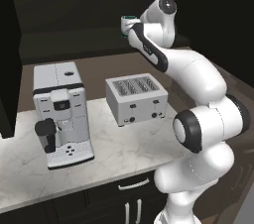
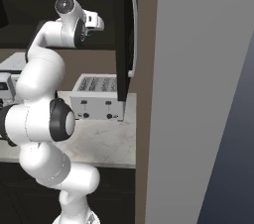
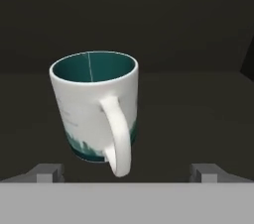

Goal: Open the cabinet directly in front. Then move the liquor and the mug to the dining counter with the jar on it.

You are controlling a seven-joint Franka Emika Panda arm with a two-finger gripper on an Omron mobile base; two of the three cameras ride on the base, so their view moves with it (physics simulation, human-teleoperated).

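Dark shelf space inside the open cabinet [image 2: 124,34] fills your hand view, where the mug [image 3: 95,105] stands upright, handle toward you. Your gripper [image 3: 127,172] has its fingertips [image 3: 47,172] spread wide apart on either side of the mug, not touching it. Below, the marble bench [image 1: 124,153] carries a toaster [image 1: 137,98] and coffee machine [image 1: 60,114].

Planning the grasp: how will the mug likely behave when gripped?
The mug looks rigid and probably glazed, so it may slip. It is upright and squat, so tipping seems unlikely. Its handle faces the open gripper and could twist it.
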